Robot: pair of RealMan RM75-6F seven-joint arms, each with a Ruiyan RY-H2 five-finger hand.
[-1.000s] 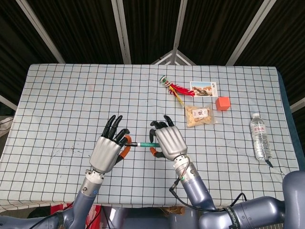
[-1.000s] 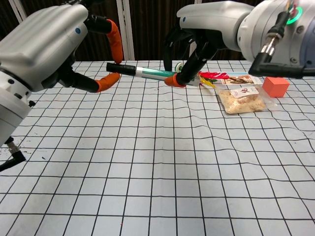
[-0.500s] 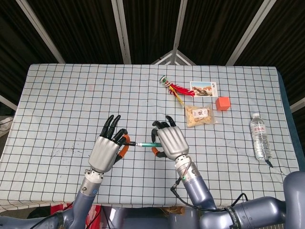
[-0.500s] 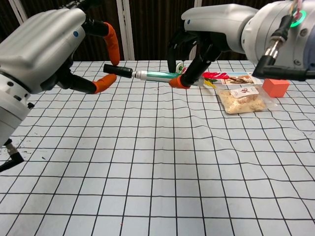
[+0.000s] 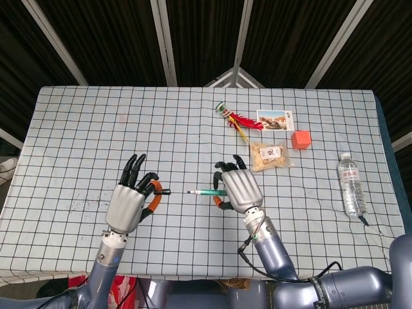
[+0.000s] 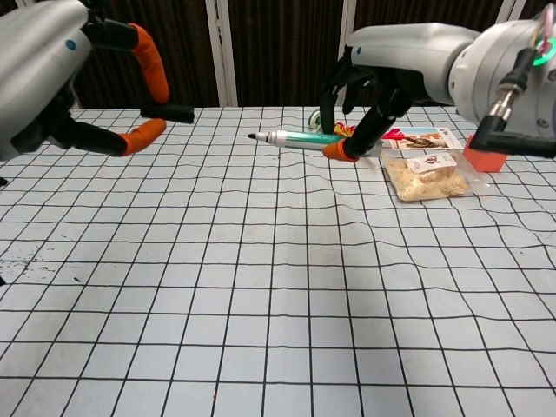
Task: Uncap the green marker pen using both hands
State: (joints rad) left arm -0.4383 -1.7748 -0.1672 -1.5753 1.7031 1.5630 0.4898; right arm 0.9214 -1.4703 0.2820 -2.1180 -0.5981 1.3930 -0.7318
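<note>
In the head view, the green marker pen [image 5: 207, 192] is being held above the checked counter [image 5: 77, 129] by the right robot hand [image 5: 239, 188], fingers closed around the barrel, with the bare dark tip pointing toward the left. The black cap [image 5: 160, 191] is being pinched between the orange-tipped fingers of the left robot hand [image 5: 131, 201], and a clear gap is showing between cap and tip, so the pen is being judged as already uncapped. For the step to be finished well, the two parts are best being kept apart and level, with the wet tip being kept off the cloth and the grip on the small cap not being loosened.

In the chest view, the marker pen [image 6: 300, 138] is being carried just in front of the right robot hand [image 6: 382, 82], while the cap [image 6: 174, 113] is being gripped at the thumb and finger of the left robot hand [image 6: 61, 78]. As for containers, a clear snack bag [image 6: 426, 180] holding what seem to be pale crumbly pieces is lying beside an orange cube [image 6: 483, 154]; the water bottle [image 5: 350, 184], visible only from the head camera, is lying on its side, and its fill level cannot be told
</note>
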